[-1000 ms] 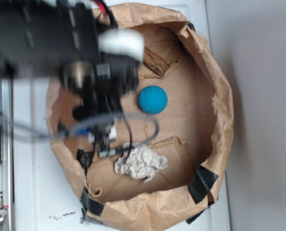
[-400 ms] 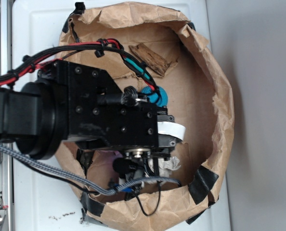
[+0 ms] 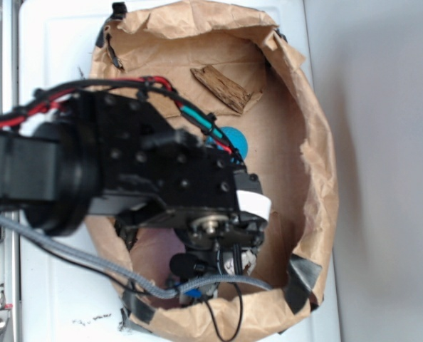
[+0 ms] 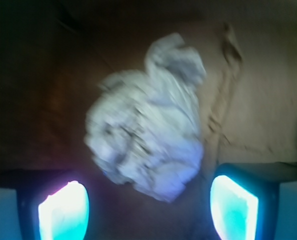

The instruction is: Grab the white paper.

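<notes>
One crumpled, wrinkled white paper (image 4: 148,135) wad on creased brown kraft lining (image 3: 283,135), gripper (image 4: 148,205) fingers (image 4: 63,210) spread apart either side, textured blue ball (image 3: 234,141) partly hidden by the arm.

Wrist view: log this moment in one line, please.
phase: approach | gripper: open, above target | white paper: between fingertips, not gripped | blue ball: beside arm

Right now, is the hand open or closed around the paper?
Open. In the wrist view both fingertips sit apart, either side of the paper, not touching it.
</notes>
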You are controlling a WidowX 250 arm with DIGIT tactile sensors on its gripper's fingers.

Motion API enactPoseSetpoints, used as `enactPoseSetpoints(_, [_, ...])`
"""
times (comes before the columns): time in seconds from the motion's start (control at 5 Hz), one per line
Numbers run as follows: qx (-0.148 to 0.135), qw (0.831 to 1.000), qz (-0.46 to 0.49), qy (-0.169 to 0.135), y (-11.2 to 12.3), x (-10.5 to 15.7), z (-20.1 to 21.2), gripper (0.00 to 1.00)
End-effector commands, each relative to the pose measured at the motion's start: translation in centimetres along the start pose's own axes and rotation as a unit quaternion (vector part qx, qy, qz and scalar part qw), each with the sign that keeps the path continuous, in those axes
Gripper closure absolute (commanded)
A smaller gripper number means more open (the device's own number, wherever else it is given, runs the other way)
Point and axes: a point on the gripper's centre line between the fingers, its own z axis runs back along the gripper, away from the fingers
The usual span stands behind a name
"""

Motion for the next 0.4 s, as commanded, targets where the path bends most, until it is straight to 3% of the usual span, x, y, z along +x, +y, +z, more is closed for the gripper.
enactPoseSetpoints(0.0, [0.006,0.997,0.029,-0.073,1.3,2.9,1.3,0.00])
enactPoseSetpoints(0.2, [0.031,0.998,0.038,-0.046,1.5,3.7,-0.8,0.00])
